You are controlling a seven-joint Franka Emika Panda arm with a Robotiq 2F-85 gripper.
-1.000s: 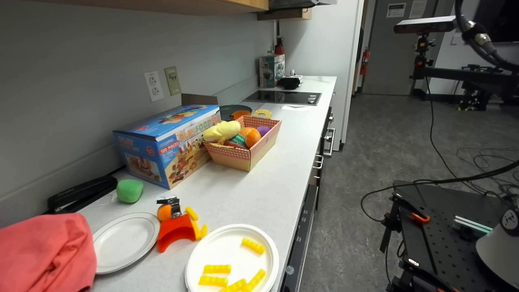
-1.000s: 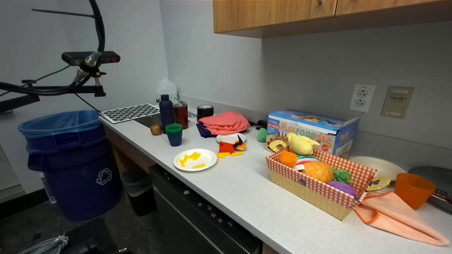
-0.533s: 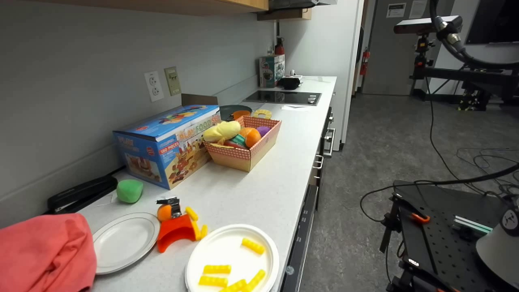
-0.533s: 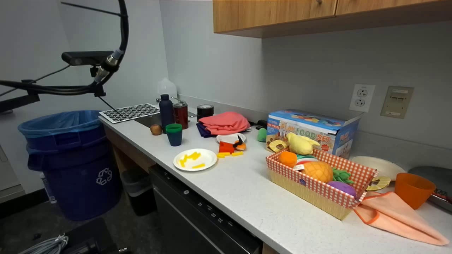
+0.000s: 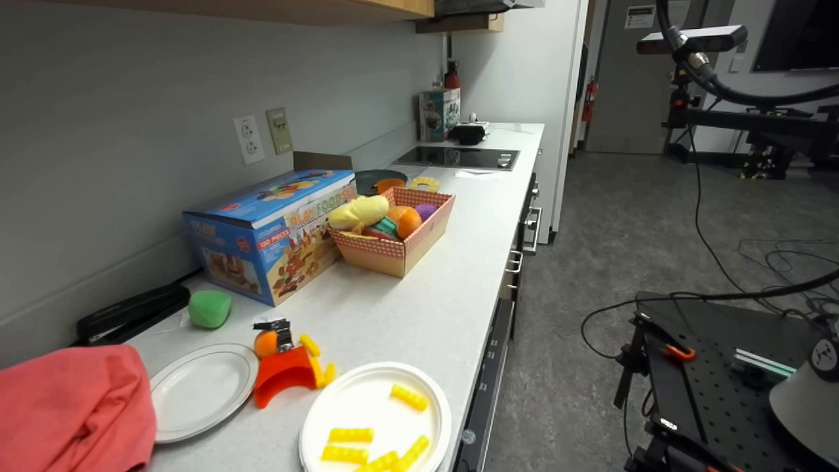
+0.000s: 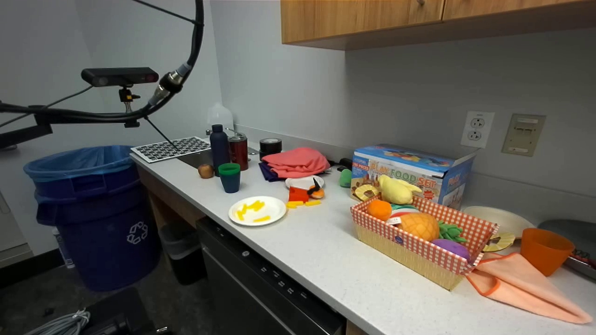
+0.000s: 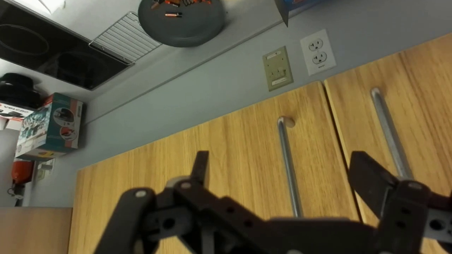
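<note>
I see the hand with its fingers spread wide apart, a metal handle ahead of it framed in the gap between them, the wooden door that bears this handle, and, farther off, a dark round pan on the surface.

Gripper black, angular, with round screw heads (dull, pale grey) in the linkage just behind its blocky fingertips; black cable with silvery connector in both exterior views; white base bearing a round dark badge.
</note>
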